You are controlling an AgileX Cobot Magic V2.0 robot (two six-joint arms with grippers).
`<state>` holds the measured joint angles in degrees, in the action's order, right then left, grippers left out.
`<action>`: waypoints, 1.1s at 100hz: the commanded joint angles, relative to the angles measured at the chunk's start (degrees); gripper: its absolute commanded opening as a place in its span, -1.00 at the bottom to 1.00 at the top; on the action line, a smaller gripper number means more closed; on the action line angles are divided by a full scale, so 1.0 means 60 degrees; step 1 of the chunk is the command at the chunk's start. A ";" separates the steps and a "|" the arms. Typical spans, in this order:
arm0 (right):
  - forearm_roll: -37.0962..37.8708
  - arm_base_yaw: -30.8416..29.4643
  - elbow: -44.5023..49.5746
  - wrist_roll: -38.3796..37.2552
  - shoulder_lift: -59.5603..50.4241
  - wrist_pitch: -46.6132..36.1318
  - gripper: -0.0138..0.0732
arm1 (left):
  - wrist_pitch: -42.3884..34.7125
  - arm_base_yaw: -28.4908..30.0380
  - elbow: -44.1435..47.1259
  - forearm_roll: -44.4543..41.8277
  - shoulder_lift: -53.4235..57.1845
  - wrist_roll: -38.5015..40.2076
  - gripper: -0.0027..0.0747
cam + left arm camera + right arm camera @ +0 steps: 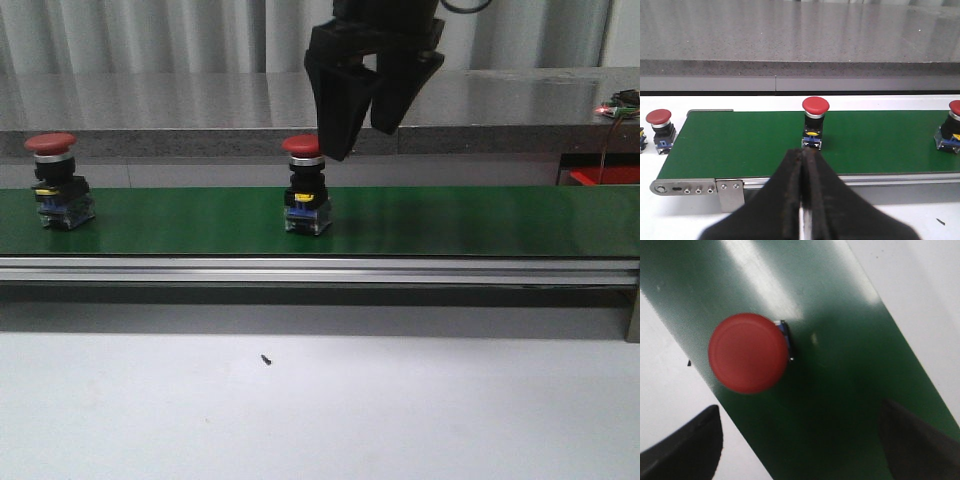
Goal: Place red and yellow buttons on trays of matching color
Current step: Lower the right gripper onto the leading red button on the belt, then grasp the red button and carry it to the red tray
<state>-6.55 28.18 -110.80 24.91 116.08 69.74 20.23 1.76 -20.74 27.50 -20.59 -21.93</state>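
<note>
Nothing is being placed yet — the red buttons are sitting on the green belt (no trays visible); the right claw is being held released above one, the left claw clenched empty.

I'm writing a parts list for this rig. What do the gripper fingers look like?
Right gripper: matte black housing with two long black fingers tapering to blunt tips. Left gripper: the same black, wedge-shaped, with rough textured inner faces. No markings are visible on either; a black cable loops out at the top of the right one.

The right pincer hung pointing downward with its fingers spread wide apart; the left pincer had its fingers pressed together.
</note>
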 commanded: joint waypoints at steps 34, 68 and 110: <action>-0.0584 -0.0002 -0.0324 0.0418 0.0036 -0.0871 0.55 | -0.0707 -0.0075 -0.0281 0.0210 -0.0046 0.0007 -0.98; -0.0594 -0.0002 -0.0324 0.0410 0.0095 -0.0708 -0.18 | -0.0707 -0.0075 -0.0281 0.0210 -0.0046 0.0007 -0.98; -0.0625 -0.1873 -0.0324 -0.0199 -0.1132 -0.0622 -0.19 | -0.0707 -0.0075 -0.0281 0.0210 -0.0046 0.0007 -0.98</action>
<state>-10.08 21.23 -110.80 24.44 115.40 66.88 20.23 1.76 -20.74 27.50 -20.59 -21.93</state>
